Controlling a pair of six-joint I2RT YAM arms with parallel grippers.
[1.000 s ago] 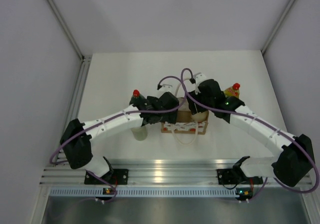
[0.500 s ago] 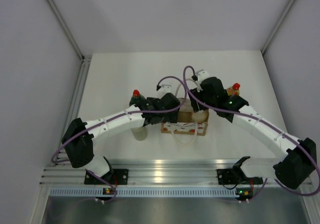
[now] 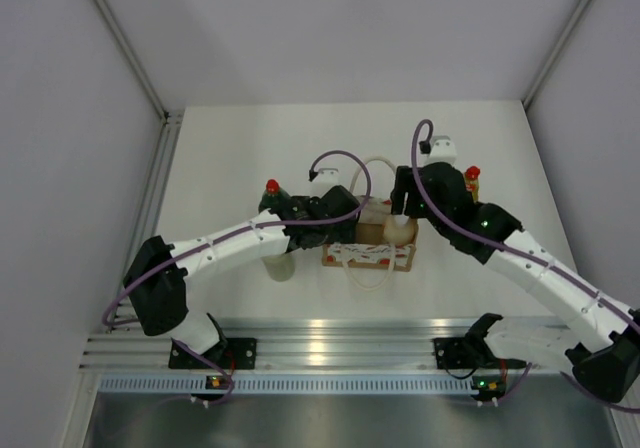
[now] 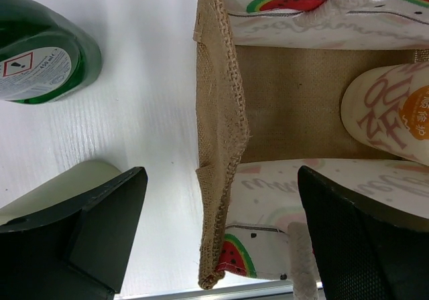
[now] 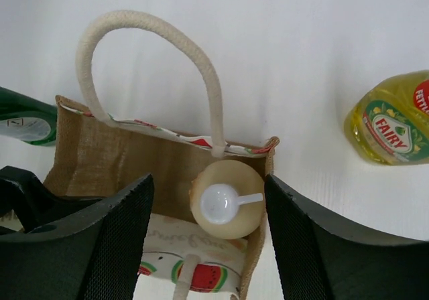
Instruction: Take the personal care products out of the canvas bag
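The canvas bag [image 3: 366,255] stands mid-table, tan with cream rope handles [image 5: 155,33]. Inside its right end a cream bottle with a white nozzle [image 5: 227,200] stands upright. My right gripper [image 5: 209,236] hovers open above it, one finger on each side, not touching. My left gripper [image 4: 221,236] is open astride the bag's left wall [image 4: 218,146], with gaps on both sides. Outside the bag, the dark green bottle [image 3: 272,199] and a pale bottle [image 3: 282,265] stand to its left. The yellow bottle [image 5: 392,122] stands to its right.
White walls close in the table on the left, right and back. An aluminium rail [image 3: 350,353] carrying both arm bases runs along the near edge. Purple cables [image 3: 340,163] loop above the wrists.
My right wrist has swung back and to the right and risen above the bag; its jaws stayed apart. The left arm and the bottles have not moved.
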